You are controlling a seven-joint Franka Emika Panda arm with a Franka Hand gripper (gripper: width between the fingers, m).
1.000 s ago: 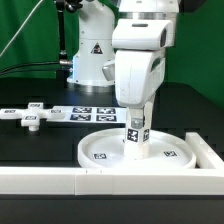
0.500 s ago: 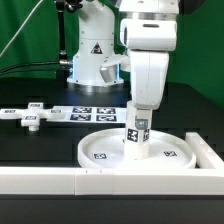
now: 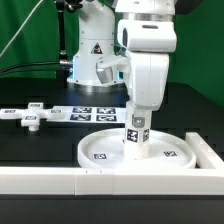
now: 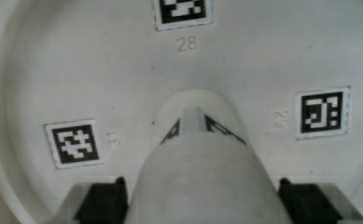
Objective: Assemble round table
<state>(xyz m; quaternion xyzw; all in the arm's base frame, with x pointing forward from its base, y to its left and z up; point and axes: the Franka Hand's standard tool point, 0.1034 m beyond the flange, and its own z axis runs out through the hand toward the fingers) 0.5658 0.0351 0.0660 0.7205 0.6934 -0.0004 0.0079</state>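
Note:
The large rimmed round disc (image 3: 140, 150) lies flat on the black table at the exterior view's right, against the border rail. The short cylindrical leg (image 3: 136, 136) stands upright on the disc's middle, with tags on its side. My gripper (image 3: 137, 112) comes straight down on the leg's top and is closing on it. In the wrist view the leg (image 4: 204, 160) runs between my two black fingertips (image 4: 103, 200), with the disc (image 4: 89, 70) and its tags beneath. The flat cross-shaped foot piece (image 3: 30, 115) lies on the table at the exterior view's left.
The marker board (image 3: 95, 115) lies flat behind the disc. The long white border rail (image 3: 60, 178) runs along the front and turns up the exterior view's right side (image 3: 212, 152). The robot base (image 3: 90, 55) stands behind.
The wrist and hand have turned about the vertical axis over the leg. The leg and disc stay in place.

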